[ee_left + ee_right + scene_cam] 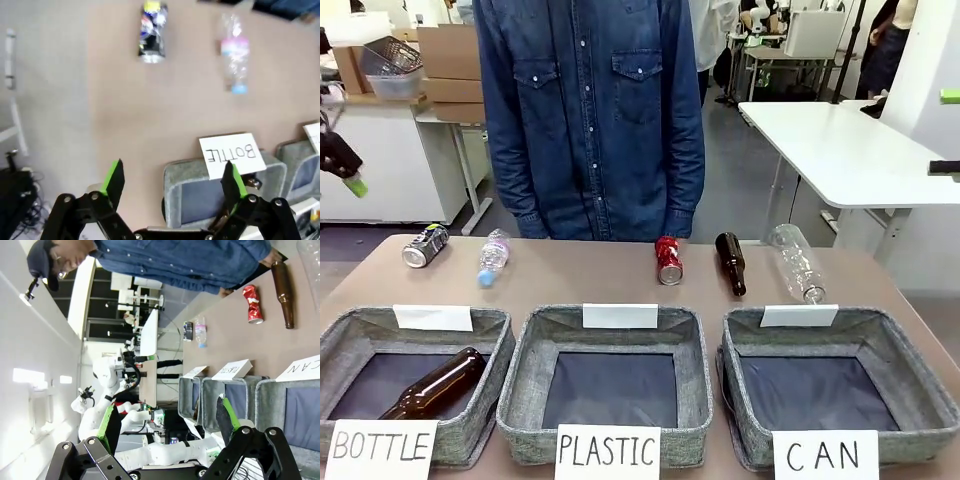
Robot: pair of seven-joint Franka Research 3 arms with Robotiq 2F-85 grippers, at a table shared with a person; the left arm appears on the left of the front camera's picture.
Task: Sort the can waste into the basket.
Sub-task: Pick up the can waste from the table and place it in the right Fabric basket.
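Hovering spread, empty: left gripper (174,175); black can (151,32) straight ahead beyond fingertips, long axis pointing away, nearer this arm. Right gripper (167,414) spread, empty; red can (252,304) ahead, off-centre; basket (263,405) nearest it.

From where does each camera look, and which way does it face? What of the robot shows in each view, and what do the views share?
Front: between the arms, facing across the table to the person; green pads at the side edges.
Left wrist: above the table's left end, looking down at the black-blue can; open left gripper below.
Right wrist: rolled sideways, looking along the table past the red can; open right gripper below.
Shared: front sees both cans too.
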